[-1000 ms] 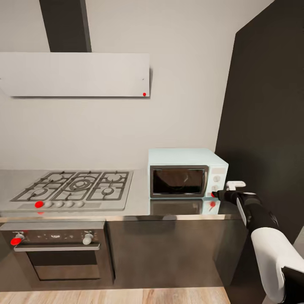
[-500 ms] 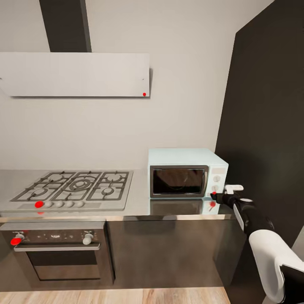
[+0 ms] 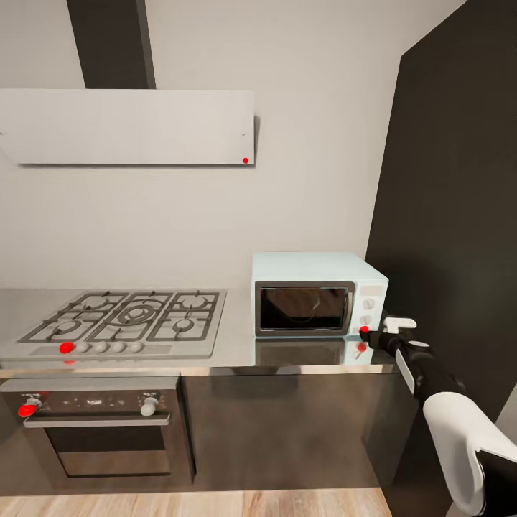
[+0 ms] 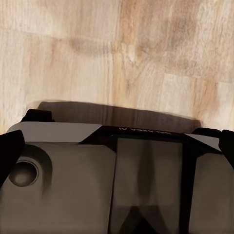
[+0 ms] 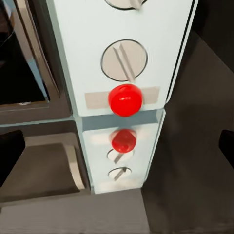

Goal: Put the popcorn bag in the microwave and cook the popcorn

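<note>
We saw the microwave (image 3: 318, 294), a small pale mint-blue box, standing upright on the grey brushed-steel countertop (image 3: 237, 345) near its right end, close against a tall dark cabinet. Its dark glass door (image 3: 303, 308) was shut, and something dim showed behind the glass that we could not make out. On its white panel (image 5: 124, 48) we found round knobs (image 5: 124, 60) with a red dot (image 5: 125, 100) just below them, all mirrored in the shiny countertop beneath.
</note>
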